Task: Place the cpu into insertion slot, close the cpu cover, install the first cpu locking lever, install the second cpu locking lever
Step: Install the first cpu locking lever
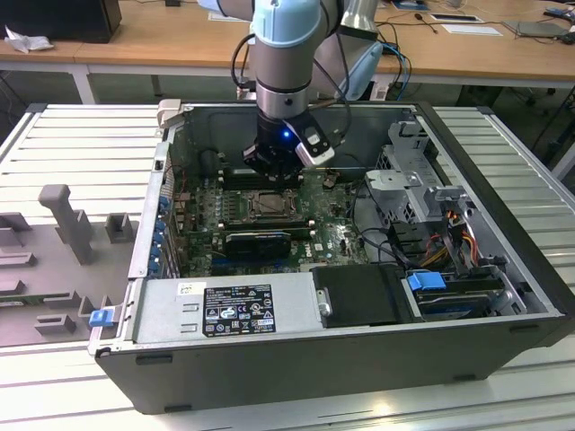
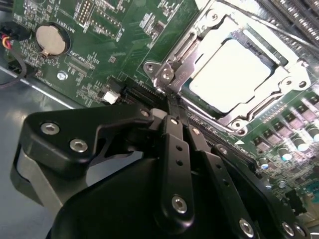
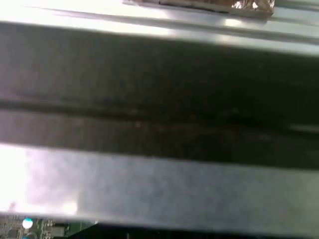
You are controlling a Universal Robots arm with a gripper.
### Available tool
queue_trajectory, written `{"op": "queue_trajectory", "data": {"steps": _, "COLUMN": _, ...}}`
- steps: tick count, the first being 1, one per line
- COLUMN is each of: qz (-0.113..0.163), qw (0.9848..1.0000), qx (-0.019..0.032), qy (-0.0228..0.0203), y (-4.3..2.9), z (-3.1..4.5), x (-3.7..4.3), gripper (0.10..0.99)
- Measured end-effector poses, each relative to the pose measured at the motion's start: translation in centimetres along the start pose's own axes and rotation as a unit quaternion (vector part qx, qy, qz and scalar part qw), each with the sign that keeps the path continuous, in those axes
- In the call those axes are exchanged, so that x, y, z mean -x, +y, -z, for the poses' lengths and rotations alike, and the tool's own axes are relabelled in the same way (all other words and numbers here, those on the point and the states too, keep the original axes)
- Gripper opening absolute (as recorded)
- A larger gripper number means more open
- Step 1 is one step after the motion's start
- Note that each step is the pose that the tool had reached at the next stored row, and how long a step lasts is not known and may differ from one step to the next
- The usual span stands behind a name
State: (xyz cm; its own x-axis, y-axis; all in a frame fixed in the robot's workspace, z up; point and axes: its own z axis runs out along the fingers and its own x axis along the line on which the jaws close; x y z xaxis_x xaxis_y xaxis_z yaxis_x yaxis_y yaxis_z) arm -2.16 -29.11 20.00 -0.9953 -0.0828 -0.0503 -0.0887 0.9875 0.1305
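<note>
The cpu (image 2: 232, 74) lies flat in the insertion slot (image 2: 277, 60), its pale silver face showing through the window of the cpu cover (image 2: 199, 35). The cover is down over it. My gripper (image 2: 173, 110) is shut, its black fingers (image 2: 172, 149) pressed together with the tips at the socket's corner, beside a thin metal locking lever (image 2: 168, 79). Whether the tips touch the lever I cannot tell. In the exterior view the gripper (image 1: 272, 172) hangs inside the open computer case, just behind the socket (image 1: 268, 205) on the green motherboard (image 1: 332, 238).
The case's grey walls (image 1: 503, 224) surround the board. A power supply box (image 1: 225, 310) and a black shroud (image 1: 359, 296) sit at the near side, a drive cage (image 1: 422, 180) with cables to the exterior view's right. A coin battery (image 2: 51, 40) and memory slots (image 2: 294, 20) flank the socket.
</note>
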Motion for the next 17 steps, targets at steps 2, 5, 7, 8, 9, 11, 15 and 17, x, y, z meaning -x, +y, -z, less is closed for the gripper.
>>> {"op": "queue_trajectory", "data": {"steps": 2, "qz": 0.000, "qw": 1.0000, "qx": 0.0036, "qy": -0.0006, "y": 0.03, "z": 0.06, "x": 0.01, "gripper": 0.106}}
{"op": "queue_trajectory", "data": {"steps": 5, "qz": 0.000, "qw": 1.0000, "qx": 0.0031, "qy": -0.0003, "y": 0.11, "z": 0.79, "x": 0.05, "gripper": 0.106}}
{"op": "queue_trajectory", "data": {"steps": 7, "qz": 0.000, "qw": 1.0000, "qx": 0.0024, "qy": -0.0002, "y": 0.18, "z": 1.32, "x": 0.08, "gripper": 0.106}}
{"op": "queue_trajectory", "data": {"steps": 8, "qz": 0.000, "qw": 1.0000, "qx": 0.0020, "qy": -0.0002, "y": 0.19, "z": 1.42, "x": 0.09, "gripper": 0.106}}
{"op": "queue_trajectory", "data": {"steps": 9, "qz": 0.000, "qw": 1.0000, "qx": 0.0020, "qy": -0.0003, "y": 0.19, "z": 1.42, "x": 0.08, "gripper": 0.106}}
{"op": "queue_trajectory", "data": {"steps": 11, "qz": 0.000, "qw": 1.0000, "qx": 0.0018, "qy": -0.0002, "y": 0.09, "z": 1.44, "x": 0.07, "gripper": 0.106}}
{"op": "queue_trajectory", "data": {"steps": 15, "qz": 0.000, "qw": 1.0000, "qx": 0.0018, "qy": -0.0002, "y": -0.22, "z": 1.48, "x": 0.05, "gripper": 0.106}}
{"op": "queue_trajectory", "data": {"steps": 17, "qz": 0.000, "qw": 1.0000, "qx": 0.0018, "qy": -0.0002, "y": -0.38, "z": 1.51, "x": 0.03, "gripper": 0.106}}
